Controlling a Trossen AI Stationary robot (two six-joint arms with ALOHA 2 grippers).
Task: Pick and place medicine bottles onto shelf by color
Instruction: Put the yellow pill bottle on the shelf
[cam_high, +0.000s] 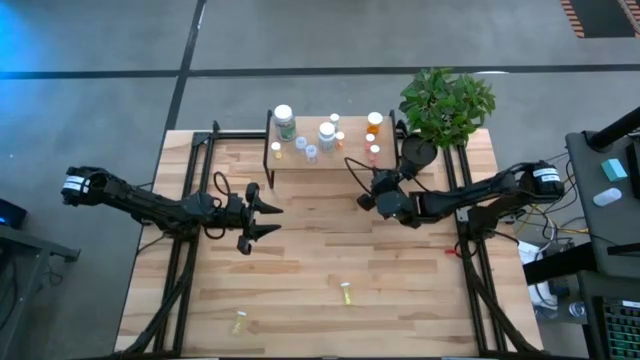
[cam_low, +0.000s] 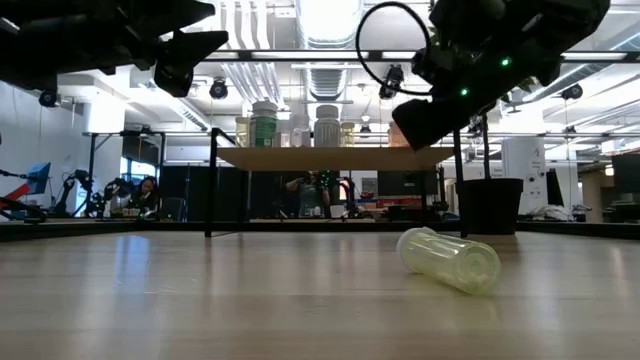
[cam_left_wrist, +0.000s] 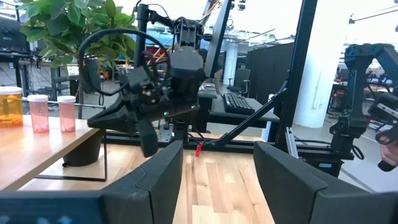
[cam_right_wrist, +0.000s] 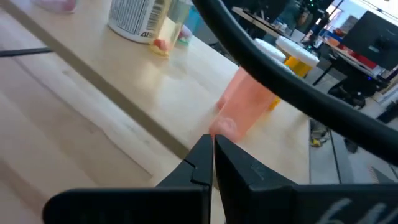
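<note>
From above, we are seeing the shelf (cam_high: 330, 160) standing at the far edge of the surface (cam_high: 320, 280), with the medicine bottles (cam_high: 285, 121) grouped on its board. Two yellow bottles (cam_high: 346, 293) are lying near the front edge, well apart from the shelf. Our left tool (cam_high: 272, 219) is hovering with its fingers spread and empty, left of centre. Our right tool (cam_high: 362, 201) is sitting just in front of the shelf, fingers pressed together.

Looking level across the surface, we are seeing one yellowish bottle (cam_low: 450, 260) lying on its side, and the shelf (cam_low: 330, 157) behind it.

Through the left wrist camera, we are seeing pink bottles (cam_left_wrist: 38, 112) standing upright on the shelf.

Through the right wrist camera, we are seeing the closed fingers (cam_right_wrist: 199, 163) holding nothing, just beside a pink bottle (cam_right_wrist: 245, 112) on the shelf.
</note>
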